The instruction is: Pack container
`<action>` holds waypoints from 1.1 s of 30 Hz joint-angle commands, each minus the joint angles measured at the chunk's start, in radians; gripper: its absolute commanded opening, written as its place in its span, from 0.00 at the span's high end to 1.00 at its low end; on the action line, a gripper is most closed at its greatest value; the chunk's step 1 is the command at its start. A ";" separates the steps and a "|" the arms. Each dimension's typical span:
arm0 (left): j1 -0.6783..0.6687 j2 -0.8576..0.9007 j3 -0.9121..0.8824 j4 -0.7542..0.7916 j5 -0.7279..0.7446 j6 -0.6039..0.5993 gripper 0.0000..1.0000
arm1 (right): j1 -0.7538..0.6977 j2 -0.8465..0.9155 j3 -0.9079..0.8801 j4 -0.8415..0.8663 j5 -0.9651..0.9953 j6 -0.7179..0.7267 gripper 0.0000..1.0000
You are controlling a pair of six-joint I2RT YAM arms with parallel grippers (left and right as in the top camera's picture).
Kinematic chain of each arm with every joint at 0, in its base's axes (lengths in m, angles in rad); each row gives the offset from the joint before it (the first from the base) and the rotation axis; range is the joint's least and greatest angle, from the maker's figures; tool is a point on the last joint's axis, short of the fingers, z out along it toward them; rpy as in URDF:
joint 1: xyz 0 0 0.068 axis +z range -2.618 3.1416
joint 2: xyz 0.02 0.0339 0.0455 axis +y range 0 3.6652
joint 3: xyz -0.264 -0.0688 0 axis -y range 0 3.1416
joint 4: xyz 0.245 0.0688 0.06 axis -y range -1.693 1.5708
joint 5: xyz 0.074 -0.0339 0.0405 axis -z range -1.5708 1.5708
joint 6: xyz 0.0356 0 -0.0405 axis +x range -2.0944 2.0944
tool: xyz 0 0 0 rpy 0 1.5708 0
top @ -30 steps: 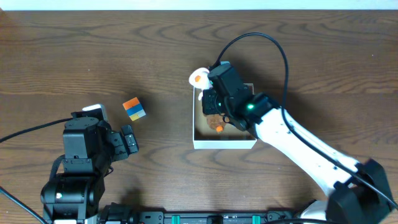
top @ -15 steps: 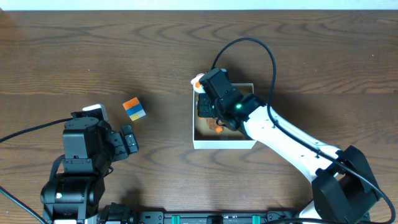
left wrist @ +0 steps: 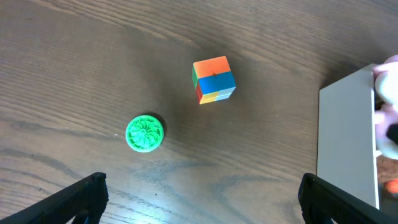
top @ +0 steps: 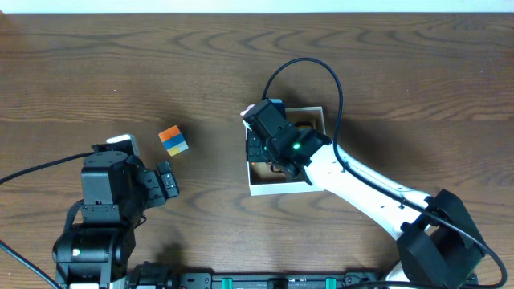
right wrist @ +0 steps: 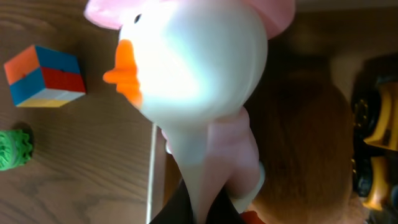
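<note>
Leftward since a second ago, the right gripper has swung, its jaws clamped on a white rubber duck with orange beak above the left wall of the square white cardboard container, which sits on the brown wooden worktop. Well left of the container, the left gripper holds its jaws wide apart.

Container: square, shallow cardboard box, no lid.
Colour: white outer walls, tan-brown inside.
Pose: flat on the table, open side up, slightly skewed to the table edge.
Position: just right of the table's middle.
Contents: yellow toy against one inner wall; the rest is mostly hidden from above.
</note>
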State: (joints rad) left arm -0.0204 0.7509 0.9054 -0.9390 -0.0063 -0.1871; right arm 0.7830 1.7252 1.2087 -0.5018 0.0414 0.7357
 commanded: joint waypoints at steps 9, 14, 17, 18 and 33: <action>0.005 0.001 0.020 -0.015 -0.002 -0.010 0.02 | -0.005 0.012 0.006 -0.107 0.135 0.019 0.99; 0.005 0.001 0.020 -0.021 -0.002 -0.010 0.02 | -0.039 0.042 0.006 -0.143 0.140 0.018 0.99; 0.005 0.001 0.020 -0.021 -0.002 -0.010 0.02 | -0.045 0.063 0.006 -0.145 0.118 0.018 0.99; 0.005 0.001 0.020 -0.021 -0.001 -0.010 0.02 | -0.045 0.069 0.006 -0.143 0.112 0.018 0.99; 0.005 0.001 0.020 -0.021 -0.001 -0.010 0.02 | -0.022 0.073 0.006 -0.055 0.027 -0.135 0.95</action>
State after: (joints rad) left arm -0.0204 0.7509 0.9054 -0.9611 -0.0063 -0.1875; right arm 0.7586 1.7741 1.2182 -0.5587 0.0772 0.6376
